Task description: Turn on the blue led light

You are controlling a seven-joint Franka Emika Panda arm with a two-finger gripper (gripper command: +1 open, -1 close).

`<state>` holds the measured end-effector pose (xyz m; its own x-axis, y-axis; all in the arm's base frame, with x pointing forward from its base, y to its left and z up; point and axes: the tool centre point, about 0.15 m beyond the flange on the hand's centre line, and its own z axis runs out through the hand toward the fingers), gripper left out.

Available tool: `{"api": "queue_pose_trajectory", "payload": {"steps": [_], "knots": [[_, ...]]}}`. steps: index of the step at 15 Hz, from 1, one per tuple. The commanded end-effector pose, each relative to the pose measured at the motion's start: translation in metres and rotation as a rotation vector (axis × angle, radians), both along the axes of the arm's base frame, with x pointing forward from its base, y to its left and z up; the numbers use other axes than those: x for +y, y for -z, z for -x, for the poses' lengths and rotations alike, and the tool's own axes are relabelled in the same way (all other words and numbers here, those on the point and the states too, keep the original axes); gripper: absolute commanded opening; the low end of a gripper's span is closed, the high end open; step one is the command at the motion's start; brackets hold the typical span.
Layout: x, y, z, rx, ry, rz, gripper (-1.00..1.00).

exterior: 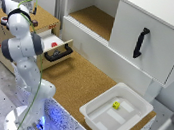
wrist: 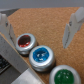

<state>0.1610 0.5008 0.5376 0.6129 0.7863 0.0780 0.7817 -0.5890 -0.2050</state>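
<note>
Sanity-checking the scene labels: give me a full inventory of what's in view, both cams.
blue led light: 1, blue cap with silver rim, on the wooden box top, middle of the button row, between the fingers in the wrist view
red button: 1, red, beside the blue one
green button: 1, green, on the blue one's other side, cut off by the frame edge
wooden box: 1, light wood, exterior view's left, partly hidden by the arm
drawer: 1, pulled open, black handle, something red inside
white cabinet: 1, white, black door handle, cork shelf
cork mat: 1, brown, centre
white tray: 1, white, exterior view's right
small yellow object: 1, in the tray
gripper: 1, pale fingers, open, above the buttons
</note>
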Motion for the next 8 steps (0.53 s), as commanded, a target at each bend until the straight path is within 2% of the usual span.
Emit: {"api": "queue_pose_trajectory", "payload": {"steps": [1,2,4,7,8], "knots": [[0.066,0.000,-0.003,-0.026,-0.138,0.218,-1.00],[0.067,0.000,-0.002,-0.056,-0.155,0.232,-1.00],[0.065,0.006,0.001,-0.067,-0.182,0.260,-1.00],[0.060,0.012,0.002,-0.058,-0.176,0.267,-1.00],[0.057,0.012,0.002,-0.081,-0.171,0.274,-1.00]]}}
